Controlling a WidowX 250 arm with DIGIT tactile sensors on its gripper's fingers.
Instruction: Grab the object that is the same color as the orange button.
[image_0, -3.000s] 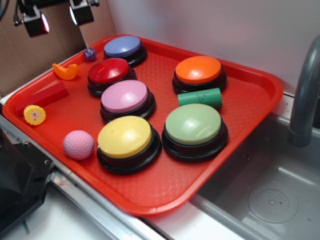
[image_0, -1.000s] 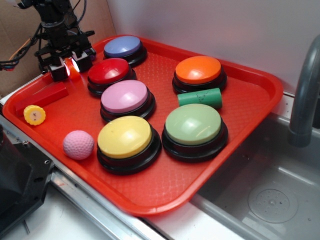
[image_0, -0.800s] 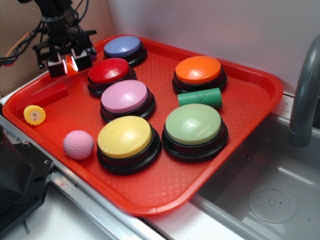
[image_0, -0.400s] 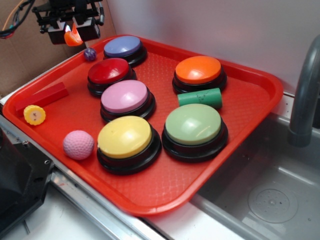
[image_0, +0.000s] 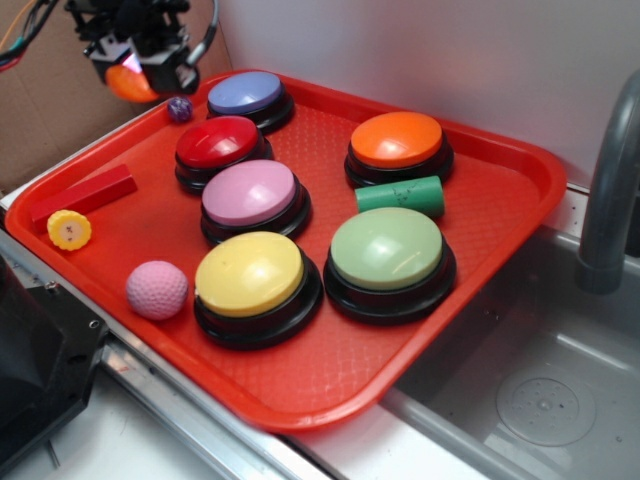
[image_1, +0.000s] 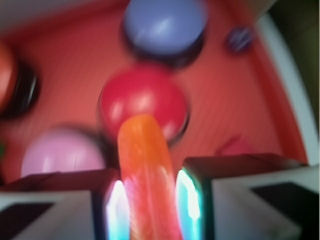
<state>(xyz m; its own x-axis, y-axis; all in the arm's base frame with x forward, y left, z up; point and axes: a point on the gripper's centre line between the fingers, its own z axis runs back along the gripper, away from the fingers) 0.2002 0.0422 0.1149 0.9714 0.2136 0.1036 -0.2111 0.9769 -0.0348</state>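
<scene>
The gripper (image_0: 133, 72) is clamped on the small orange toy (image_1: 146, 177), holding it in the air above the red tray's (image_0: 520, 190) far left corner, apparently clear of it, well apart from the orange button (image_0: 397, 139).

A: What sits on the red tray (image_0: 520, 190)?
B: Blue (image_0: 246, 92), red (image_0: 217, 140), pink (image_0: 249, 192), orange, yellow (image_0: 249, 272) and green (image_0: 386, 248) buttons.
A: And loose pieces?
B: A green cylinder (image_0: 400, 195), pink ball (image_0: 157, 289), red block (image_0: 85, 194), yellow disc (image_0: 69, 229), small purple ball (image_0: 180, 108).
</scene>
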